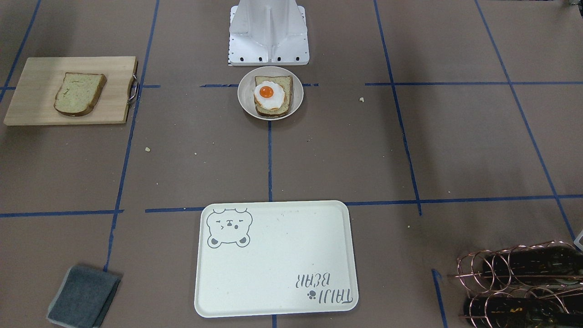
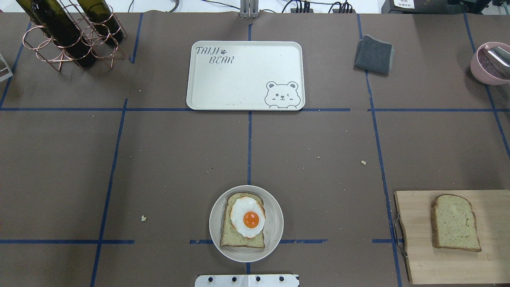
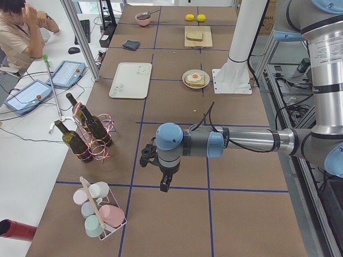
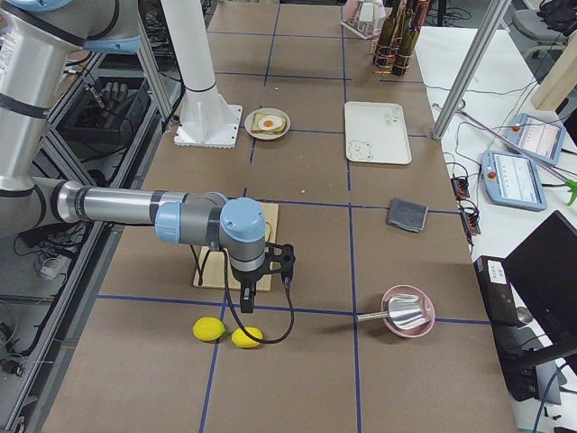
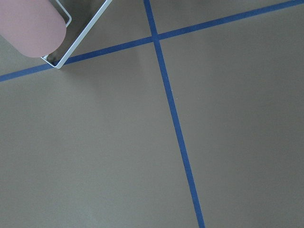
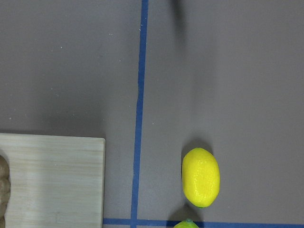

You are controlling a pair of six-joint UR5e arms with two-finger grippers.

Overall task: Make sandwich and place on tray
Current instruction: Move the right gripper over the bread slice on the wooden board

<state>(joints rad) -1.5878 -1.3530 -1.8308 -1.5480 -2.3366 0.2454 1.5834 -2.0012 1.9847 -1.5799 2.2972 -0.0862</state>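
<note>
- Brown paper marked off with blue tape covers the table (image 2: 159, 159). The half-built sandwich (image 2: 239, 235) sits in a round off-white bowl (image 2: 277, 223) near the robot's base, mid-table: one bread slice with a fried egg (image 2: 248, 217) on top.
- Its second slice (image 2: 454, 227) lies flat on a wooden cutting board (image 2: 414, 259) to the robot's right, well apart from the bowl.
- Far across the table, straight ahead of the bowl, lies the tray (image 2: 239, 87).
- Bread like this is probably light and soft, so a hard pinch would crush it; a gentle hold on opposite crust edges looks best.
- The egg looks smooth and could slide off if the bowl tips. The stiff bowl rim seems the safest hold for carrying.
- The left gripper (image 3: 165, 185) hangs by a cup rack (image 3: 99, 211) and the right gripper (image 4: 248, 305) by two lemons (image 4: 209, 329). Only the side cameras show them, so I cannot tell how their fingers stand.
- A grey cloth (image 2: 373, 54), a bottle rack (image 2: 67, 36) and a pink bowl (image 2: 484, 67) sit to the sides; none lies between bowl and tray.
</note>
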